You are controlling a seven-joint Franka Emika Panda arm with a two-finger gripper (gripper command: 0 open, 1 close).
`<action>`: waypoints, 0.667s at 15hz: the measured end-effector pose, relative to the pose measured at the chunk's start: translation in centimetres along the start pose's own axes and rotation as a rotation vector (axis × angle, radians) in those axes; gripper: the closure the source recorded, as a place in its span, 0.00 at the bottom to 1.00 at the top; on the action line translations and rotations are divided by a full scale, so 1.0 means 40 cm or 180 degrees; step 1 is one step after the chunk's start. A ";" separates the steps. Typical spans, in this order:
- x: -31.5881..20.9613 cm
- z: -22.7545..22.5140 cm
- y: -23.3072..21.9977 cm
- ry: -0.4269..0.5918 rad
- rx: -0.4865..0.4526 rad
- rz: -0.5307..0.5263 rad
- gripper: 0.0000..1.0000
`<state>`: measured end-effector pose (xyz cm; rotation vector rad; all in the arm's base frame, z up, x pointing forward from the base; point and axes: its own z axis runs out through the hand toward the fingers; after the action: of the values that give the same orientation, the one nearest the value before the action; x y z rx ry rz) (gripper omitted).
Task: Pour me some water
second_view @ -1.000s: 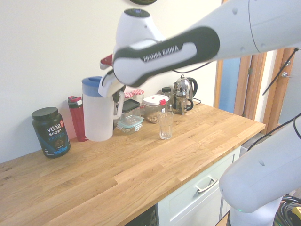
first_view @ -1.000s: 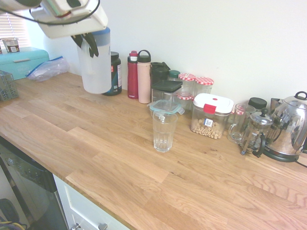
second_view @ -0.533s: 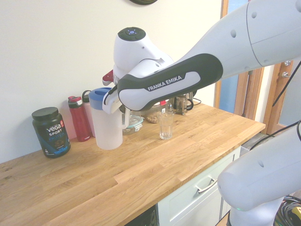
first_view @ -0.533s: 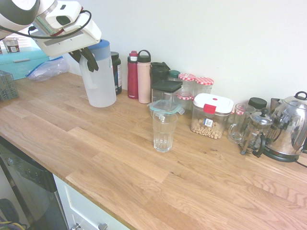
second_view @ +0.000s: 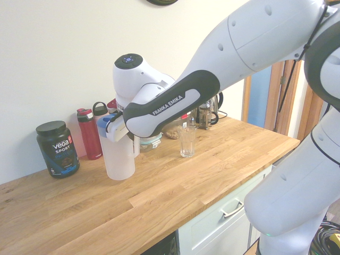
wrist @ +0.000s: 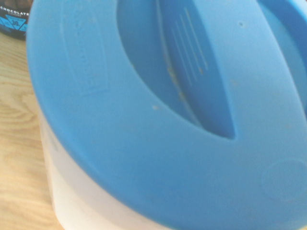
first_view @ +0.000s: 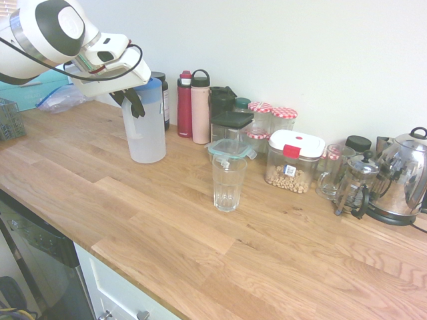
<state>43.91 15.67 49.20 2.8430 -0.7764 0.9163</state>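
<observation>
We see the gripper (first_view: 131, 101) clamped shut on the jug (first_view: 146, 130) near its blue lid (wrist: 158, 110). Jug stands upright on the counter (first_view: 167, 220), base on or just above the wood, can't tell. Glass (first_view: 228, 182) sits well apart, bottles (first_view: 192, 107) just behind the jug.

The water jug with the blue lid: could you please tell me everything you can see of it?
The jug is tall, of frosted white plastic, with a round blue lid closed on top. It stands upright on the wooden worktop, apparently resting on it, in front of the dark tub and the red bottle. The gripper is shut on its upper part, by the lid.
</observation>
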 end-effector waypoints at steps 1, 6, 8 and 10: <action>0.003 0.012 -0.005 -0.0014 -0.0013 0.0024 1.00; 0.025 0.077 -0.029 -0.0082 -0.0068 0.0118 0.00; 0.031 0.081 -0.035 -0.0104 -0.0060 0.0148 0.00; 0.033 0.082 -0.039 -0.0100 -0.0060 0.0148 0.00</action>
<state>47.34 15.79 47.38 2.8412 -0.8534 0.8670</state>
